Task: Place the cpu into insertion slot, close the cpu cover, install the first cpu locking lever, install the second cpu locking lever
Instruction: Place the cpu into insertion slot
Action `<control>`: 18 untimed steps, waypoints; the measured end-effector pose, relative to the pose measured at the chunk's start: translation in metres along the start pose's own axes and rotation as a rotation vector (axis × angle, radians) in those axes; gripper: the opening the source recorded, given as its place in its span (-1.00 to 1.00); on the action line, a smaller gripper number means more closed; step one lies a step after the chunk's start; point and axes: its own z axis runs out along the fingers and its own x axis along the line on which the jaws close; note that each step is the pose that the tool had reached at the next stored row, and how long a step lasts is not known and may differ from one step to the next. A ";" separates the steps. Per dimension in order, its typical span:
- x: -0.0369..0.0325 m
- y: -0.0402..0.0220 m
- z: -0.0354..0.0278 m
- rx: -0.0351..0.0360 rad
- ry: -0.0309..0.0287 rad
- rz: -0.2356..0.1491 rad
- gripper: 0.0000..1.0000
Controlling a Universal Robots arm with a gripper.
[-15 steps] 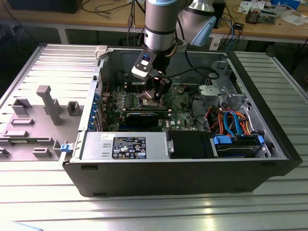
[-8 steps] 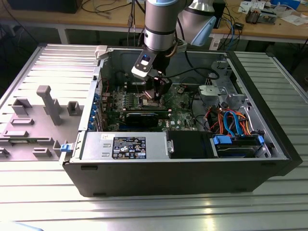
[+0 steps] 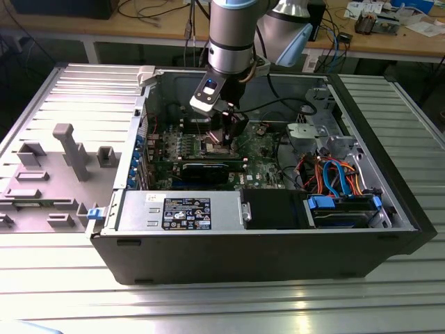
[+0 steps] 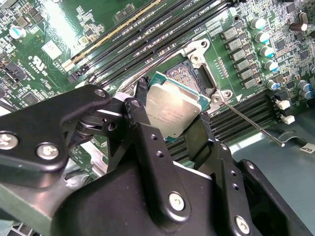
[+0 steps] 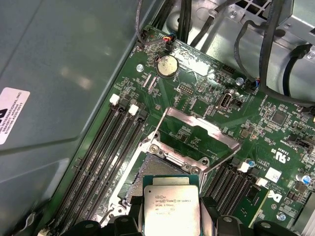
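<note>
- Second wrist view: the cpu [image 4: 172, 110] is held up on a tilt just over the insertion slot [image 4: 181, 73]. It is not seated, and part of the slot's pin field shows bare beyond it. I cannot tell whether its lower edge touches the frame.
- The gripper [image 4: 171, 120] is pinching the cpu. The black fingers [image 4: 199, 140] bear on two opposite side edges, so the metal top and the underside stay clear.
- Handling, my reading: light, thin and stiff, so it should not flex. The metal lid looks slick and the green rim is narrow, which makes the edges the right hold. A modest squeeze ought to do. The underside contacts and the slot's pins are the fragile parts, so it wants to go down flat and square, without sliding.
- First wrist view: the cpu [image 5: 171, 206] sits low in frame with the insertion slot [image 5: 147, 167] beyond it. The cpu cover [image 5: 199, 124] is swung open and standing away from the slot.
- A thin locking lever [image 4: 246, 120] lies released beside the socket. Memory slots [image 4: 147, 34] flank it on the green circuit board [image 5: 206, 98].
- Exterior view: the gripper [image 3: 229, 132] reaches down into the open computer case [image 3: 264, 243].
</note>
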 end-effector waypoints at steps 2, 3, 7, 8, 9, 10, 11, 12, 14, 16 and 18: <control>0.0000 0.0000 0.0001 0.0000 0.0000 0.001 0.09; 0.0000 0.0000 0.0001 0.0000 0.0000 0.001 0.09; 0.0000 0.0000 0.0002 -0.0001 0.0001 0.003 0.09; 0.0001 0.0001 0.0002 -0.0001 0.0001 0.003 0.09; 0.0001 0.0000 0.0002 0.0000 0.0000 0.004 0.09; 0.0001 0.0001 0.0003 0.0000 0.0001 0.004 0.09; 0.0001 0.0001 0.0003 0.0000 0.0001 0.005 0.09; 0.0001 0.0001 0.0003 0.0000 0.0001 0.005 0.09; 0.0001 0.0001 0.0004 -0.0001 0.0001 0.006 0.09; 0.0001 0.0001 0.0004 -0.0001 0.0001 0.007 0.09; 0.0001 0.0001 0.0004 0.0000 0.0001 0.008 0.09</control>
